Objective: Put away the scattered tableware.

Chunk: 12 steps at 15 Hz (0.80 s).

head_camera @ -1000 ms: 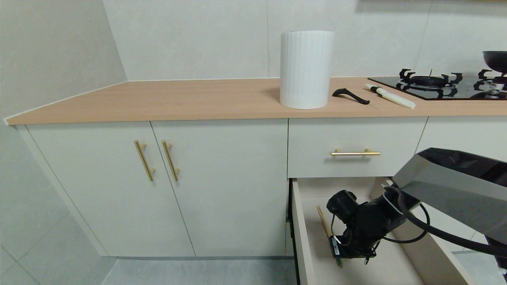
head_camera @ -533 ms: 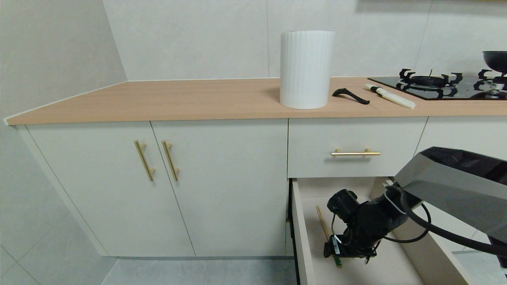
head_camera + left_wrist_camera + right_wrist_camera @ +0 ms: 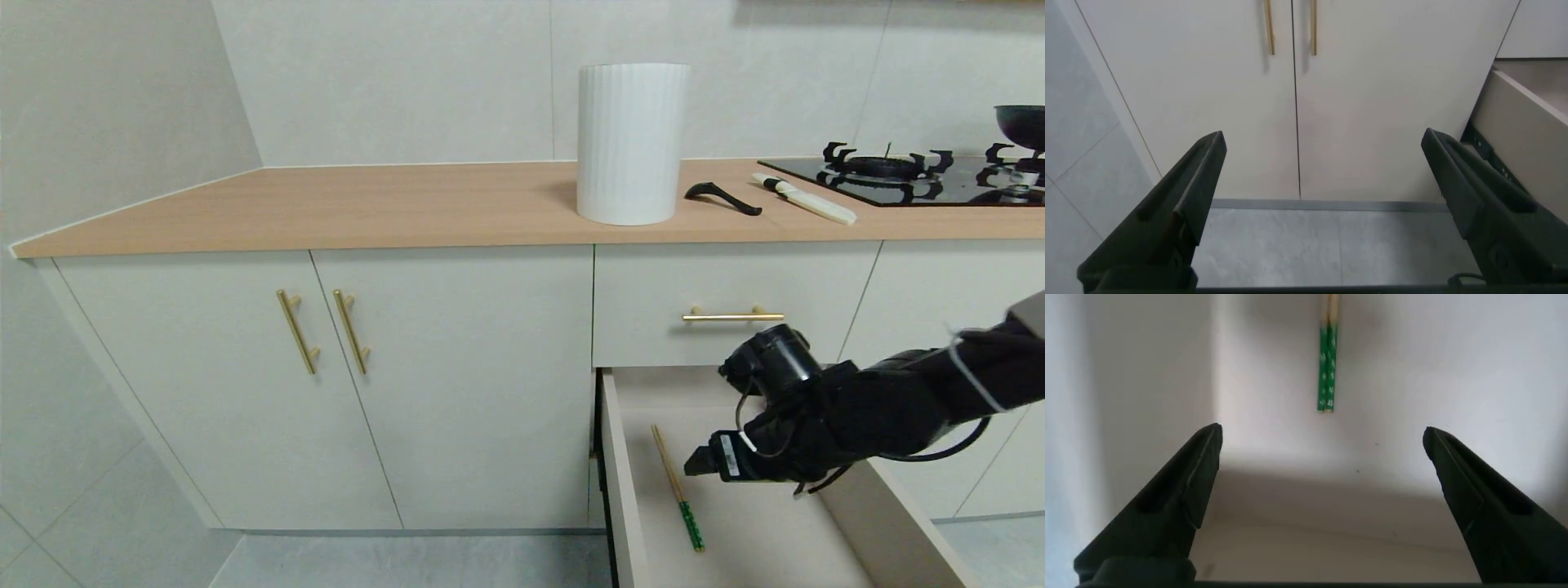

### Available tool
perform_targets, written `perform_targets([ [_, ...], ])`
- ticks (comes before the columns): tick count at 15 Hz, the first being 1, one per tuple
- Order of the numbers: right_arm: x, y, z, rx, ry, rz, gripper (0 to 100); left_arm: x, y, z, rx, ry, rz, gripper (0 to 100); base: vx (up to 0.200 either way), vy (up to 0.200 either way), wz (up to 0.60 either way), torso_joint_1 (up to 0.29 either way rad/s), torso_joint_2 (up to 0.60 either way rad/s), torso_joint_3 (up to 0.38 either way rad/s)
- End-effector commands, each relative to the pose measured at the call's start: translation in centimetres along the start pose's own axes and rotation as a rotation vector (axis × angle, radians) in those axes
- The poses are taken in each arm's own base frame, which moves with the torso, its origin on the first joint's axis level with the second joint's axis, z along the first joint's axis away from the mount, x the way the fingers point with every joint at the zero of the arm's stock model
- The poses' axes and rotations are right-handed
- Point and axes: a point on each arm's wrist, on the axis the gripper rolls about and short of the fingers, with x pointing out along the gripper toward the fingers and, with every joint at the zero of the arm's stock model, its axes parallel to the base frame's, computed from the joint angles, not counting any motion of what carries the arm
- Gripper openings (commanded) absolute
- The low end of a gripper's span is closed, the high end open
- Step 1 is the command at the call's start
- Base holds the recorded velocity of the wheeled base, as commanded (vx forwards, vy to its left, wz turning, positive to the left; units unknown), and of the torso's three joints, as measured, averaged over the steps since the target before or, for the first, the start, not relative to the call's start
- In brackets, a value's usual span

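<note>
A pair of wooden chopsticks (image 3: 676, 488) with green ends lies on the floor of the open drawer (image 3: 624, 490), near its left wall. My right gripper (image 3: 700, 462) hangs open just above and to the right of them, holding nothing. In the right wrist view the green chopstick ends (image 3: 1328, 367) lie just beyond the open right gripper (image 3: 1323, 437). A black spoon (image 3: 722, 198) and a white knife (image 3: 804, 198) lie on the wooden counter (image 3: 367, 204). My left gripper (image 3: 1323, 143) is open and empty, low in front of the cabinet doors (image 3: 1290, 90).
A tall white ribbed canister (image 3: 631, 143) stands on the counter left of the spoon. A gas hob (image 3: 898, 175) with a dark pan (image 3: 1020, 122) sits at the far right. A shut drawer with a gold handle (image 3: 732, 316) is above the open one.
My right gripper has risen and moved right, away from the chopsticks, which now lie free on the drawer floor.
</note>
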Motion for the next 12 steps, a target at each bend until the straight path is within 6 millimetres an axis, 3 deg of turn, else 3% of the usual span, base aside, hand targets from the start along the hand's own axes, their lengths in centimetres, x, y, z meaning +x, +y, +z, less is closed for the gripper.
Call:
perform_targets([
  [1,-7.7,-0.8,0.4,-0.024,-0.194,0.054,100,0.0,0.0,0.0,0.0,0.0,0.001,100,0.0,0.0,0.0,0.0,0.0,0.0],
  [5,-10.7,-2.4,0.6,-0.042,-0.292,0.04,100,0.0,0.0,0.0,0.0,0.0,0.001,100,0.0,0.0,0.0,0.0,0.0,0.0],
  [12,-11.2,-3.0,0.8,-0.041,-0.31,0.024,100,0.0,0.0,0.0,0.0,0.0,0.001,100,0.0,0.0,0.0,0.0,0.0,0.0],
])
